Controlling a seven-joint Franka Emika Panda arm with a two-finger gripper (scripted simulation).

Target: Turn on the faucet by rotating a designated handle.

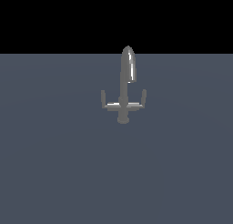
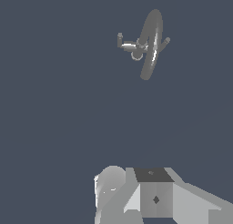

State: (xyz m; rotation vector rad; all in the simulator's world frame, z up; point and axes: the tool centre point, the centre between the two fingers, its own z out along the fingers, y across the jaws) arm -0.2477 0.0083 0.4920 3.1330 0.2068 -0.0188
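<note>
Faucet [image 1: 124,89] is seen upright mid-desk [image 1: 54,173], handle [image 1: 106,101] at its 9 o'clock, well apart from the tool [image 2: 150,196] (jaw state cannot be told); risk judged: matching 3 o'clock arm being taken, or thin lever slipped off.

Grey faucet [image 1: 124,89], slate-blue floor [image 1: 54,173]

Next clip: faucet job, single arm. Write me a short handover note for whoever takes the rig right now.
Claw: only its body shows in the wrist view; open or shut cannot be told. It holds nothing and sits well away from the faucet.
Faucet: upright on the grey floor, spout arched, crossbar level.
Handle: the crossbar arm on the exterior view's left, tip up, untouched.
Done: nothing visible.
Left: approach, engage the handle, rotate it.
</note>
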